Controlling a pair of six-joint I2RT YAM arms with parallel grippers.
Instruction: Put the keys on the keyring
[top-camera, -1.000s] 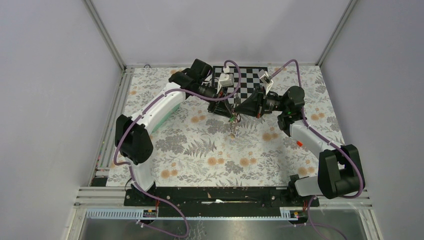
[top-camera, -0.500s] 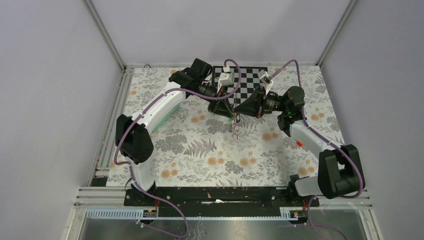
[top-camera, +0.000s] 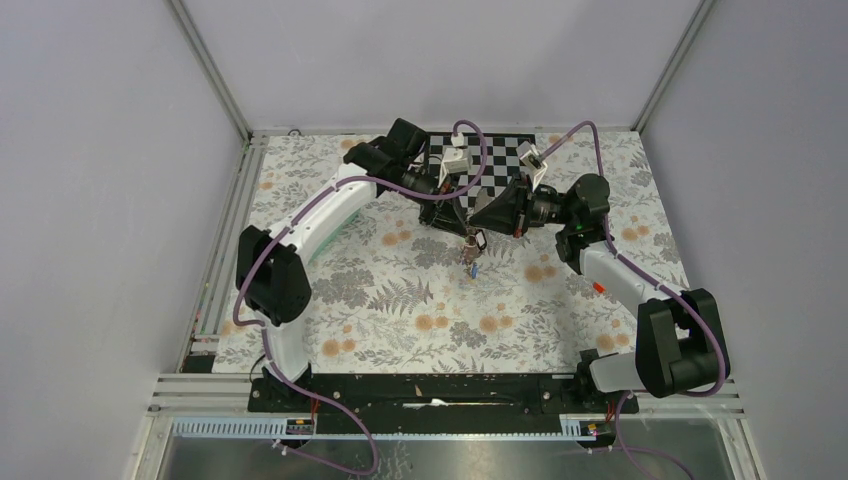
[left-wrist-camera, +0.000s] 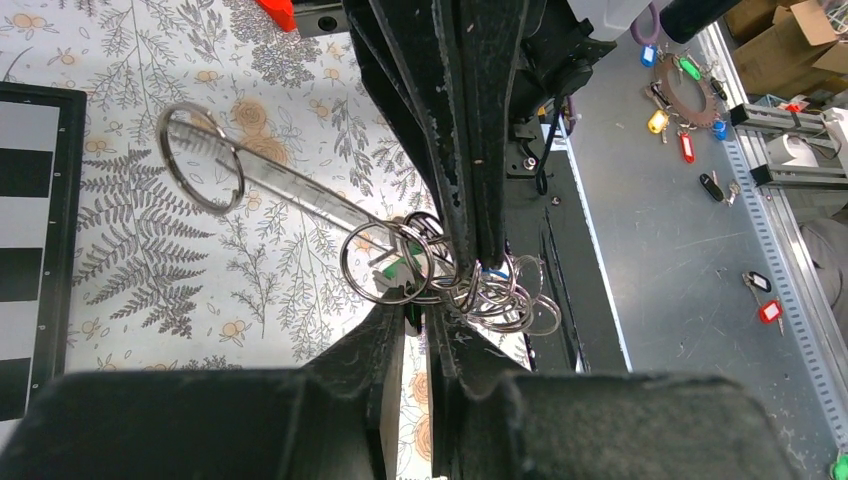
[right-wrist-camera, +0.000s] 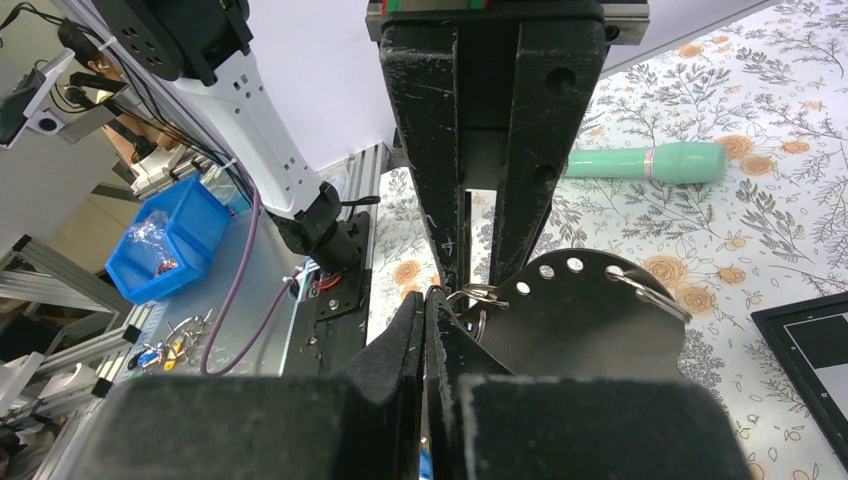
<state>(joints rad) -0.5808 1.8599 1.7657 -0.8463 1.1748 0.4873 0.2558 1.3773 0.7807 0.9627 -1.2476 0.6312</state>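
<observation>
Top external view: both arms meet above the middle of the floral table, with the keys dangling in the air just below their tips, in front of the checkerboard. From the left wrist, a bunch of the keys' silvery split rings hangs at the right gripper, whose fingers are pressed together on it. A green key head sits among the rings, and the keyring, a metal disc seen edge-on with another ring through it, juts out to the left. The left gripper has its fingers narrowly apart; whether they pinch anything cannot be told. From the right wrist, the black perforated disc hangs beside the rings, and a mint-green piece lies on the table behind.
</observation>
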